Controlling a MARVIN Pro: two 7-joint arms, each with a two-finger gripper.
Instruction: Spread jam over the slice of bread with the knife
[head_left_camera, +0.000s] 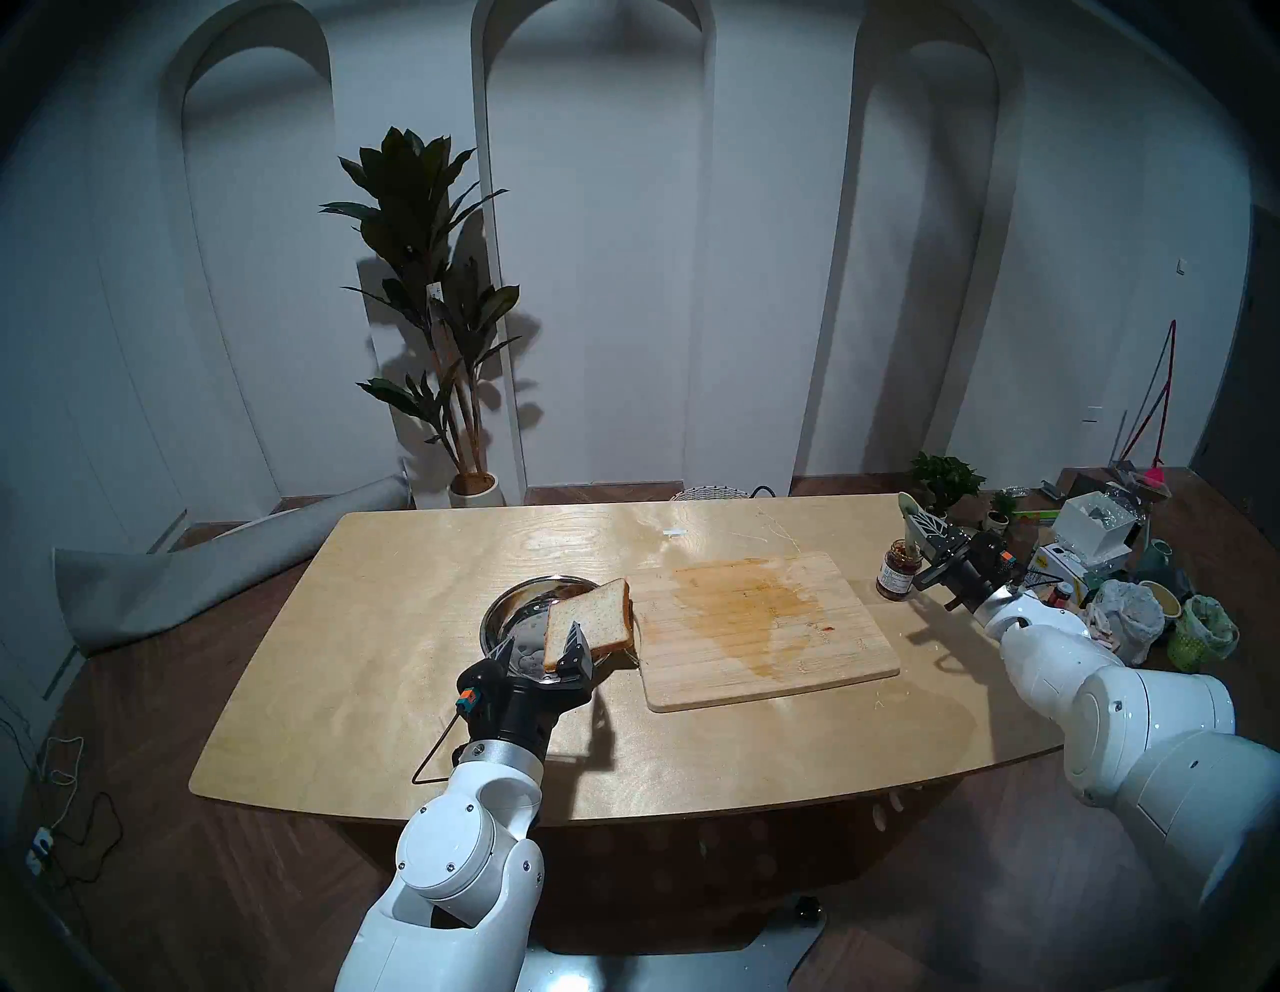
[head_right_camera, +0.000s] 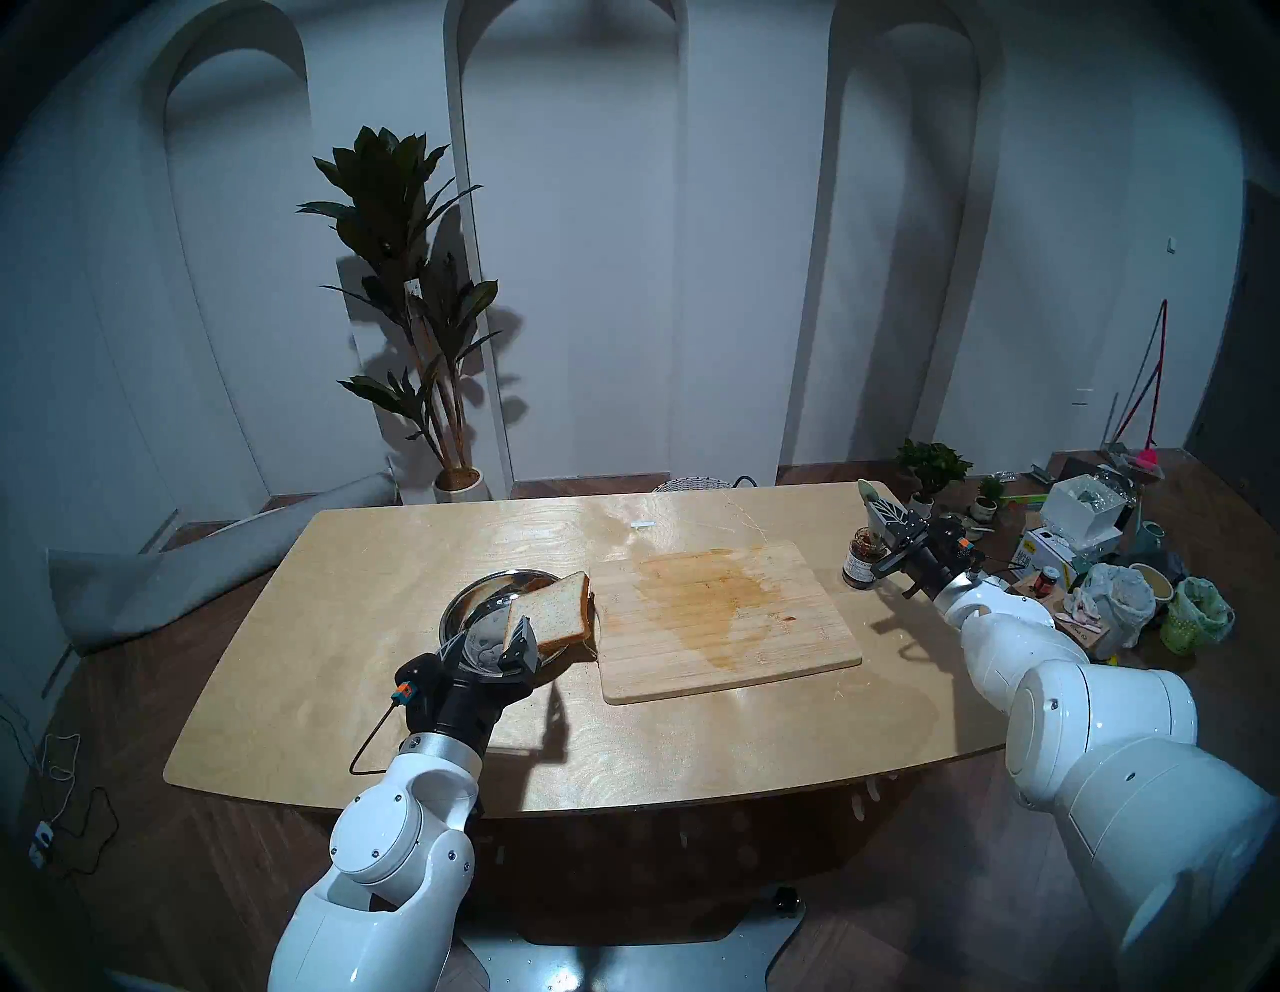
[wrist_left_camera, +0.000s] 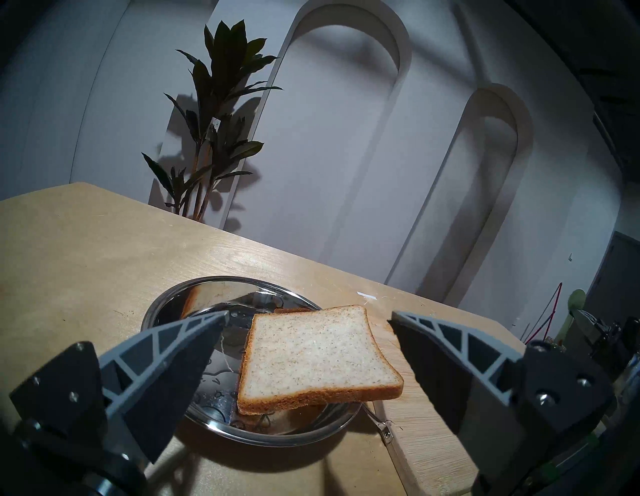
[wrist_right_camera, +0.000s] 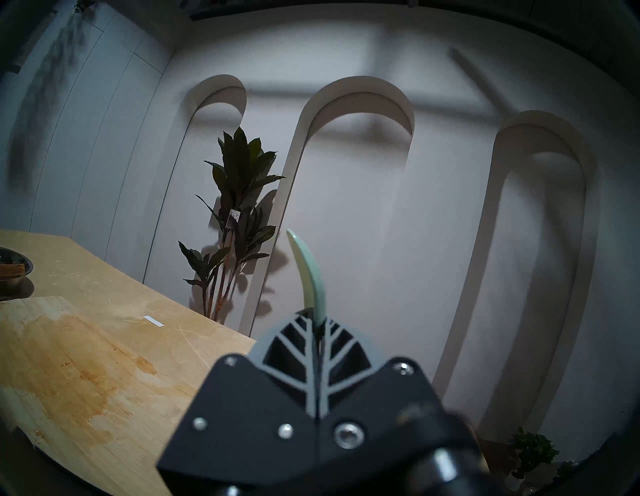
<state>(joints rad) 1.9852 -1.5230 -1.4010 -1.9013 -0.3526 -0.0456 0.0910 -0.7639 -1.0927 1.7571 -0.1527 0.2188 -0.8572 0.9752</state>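
Observation:
The slice of bread (head_left_camera: 589, 613) (wrist_left_camera: 315, 353) lies tilted across the right rim of a round metal plate (head_left_camera: 512, 603) (wrist_left_camera: 180, 298). My left gripper (head_left_camera: 544, 634) (wrist_left_camera: 310, 313) is open, one finger on each side of the slice; in the left wrist view neither finger touches it. At the table's far right, my right gripper (head_left_camera: 925, 530) (wrist_right_camera: 317, 322) is shut on the pale green knife (head_left_camera: 904, 504) (wrist_right_camera: 306, 273). The knife's upper end sticks up past the fingers and its lower end reaches down into the open jar of jam (head_left_camera: 895, 575) (head_right_camera: 861, 564).
A stained wooden cutting board (head_left_camera: 762, 623) lies just right of the plate. Beyond the table's right end, on the floor, are a small red-lidded jar (head_left_camera: 1060, 594), bags, boxes and small potted plants (head_left_camera: 945, 478). A tall plant (head_left_camera: 429, 312) stands behind the table.

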